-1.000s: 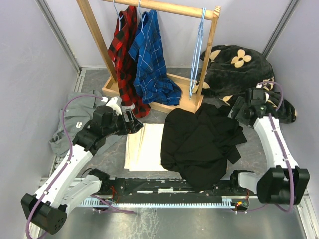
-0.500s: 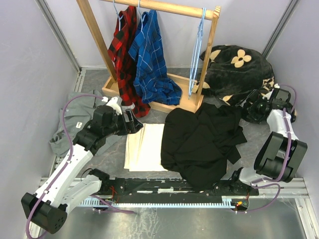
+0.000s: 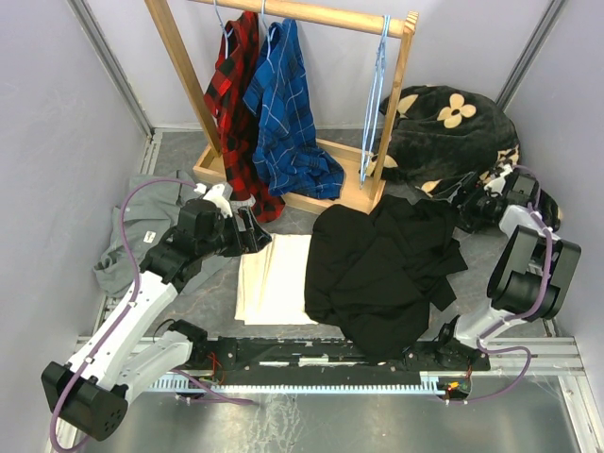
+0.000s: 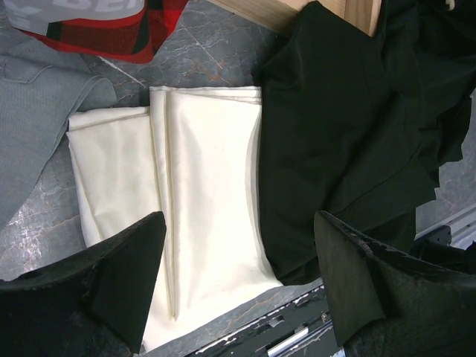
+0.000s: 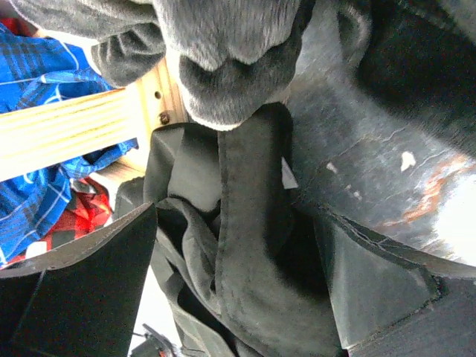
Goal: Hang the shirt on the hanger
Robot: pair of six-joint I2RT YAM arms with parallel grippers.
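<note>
The black shirt lies crumpled on the table in front of the wooden rack. Thin light-blue hangers dangle from the right end of the rack's rail, and both grippers are far from them. My right gripper is at the shirt's far right edge, beside the flowered blanket. It is open, and in the right wrist view a fold of the shirt with a small white label lies between its fingers. My left gripper is open above a cream cloth, with the shirt to its right.
The wooden rack at the back holds a red plaid shirt and a blue plaid shirt. A black blanket with cream flowers is heaped at the back right. A grey shirt lies at the left.
The right arm has folded up, its elbow rising from the near edge. Its wrist has turned, still at the shirt's edge by the blanket. The left arm has stayed put.
</note>
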